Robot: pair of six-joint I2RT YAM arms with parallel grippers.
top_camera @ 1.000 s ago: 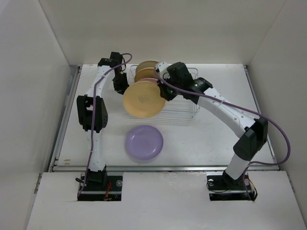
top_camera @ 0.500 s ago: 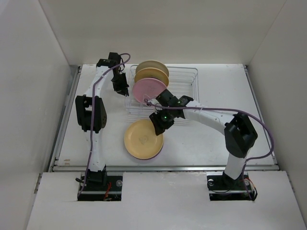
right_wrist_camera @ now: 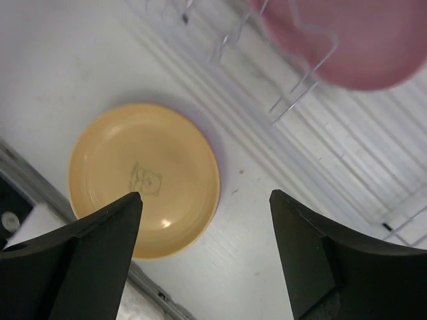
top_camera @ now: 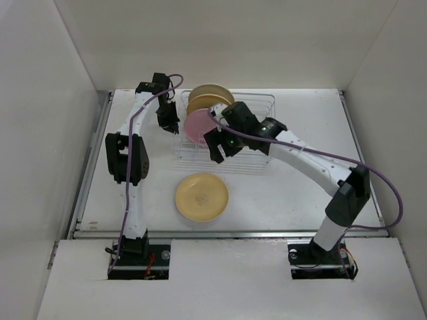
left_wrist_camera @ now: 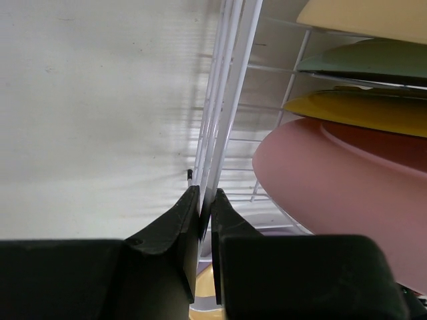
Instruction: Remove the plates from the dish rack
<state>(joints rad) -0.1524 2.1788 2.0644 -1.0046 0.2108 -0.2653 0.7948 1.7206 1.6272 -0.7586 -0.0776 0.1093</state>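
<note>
Yellow plate [top_camera: 202, 197] now lies flat and free toward the near edge of the counter, left of centre, where half a second ago the right gripper [top_camera: 217, 145] was at its rim. A thin sliver of the lavender plate [right_wrist_camera: 218, 167] shows under its edge in the right wrist view, so the two appear stacked. The right arm has lifted away and swung back toward the dish rack [top_camera: 257, 110], which sits against the far edge around the middle. Its fingers are spread wide and carry nothing; they hang just in front of the pink plate [top_camera: 200, 125], which stands upright at the near end of the row.

The left gripper [left_wrist_camera: 205, 200] is pinched tight on the wire rim at the rack's left side, apparently steadying it.

Behind the pink plate, the left wrist view shows a mustard plate [left_wrist_camera: 353, 107], a green plate [left_wrist_camera: 373, 60] and a cream plate [left_wrist_camera: 360, 17] in their slots. Two plates look unloaded, then, with about four left. The pink one seems the natural next pick, and its rim is reachable from the front.
</note>
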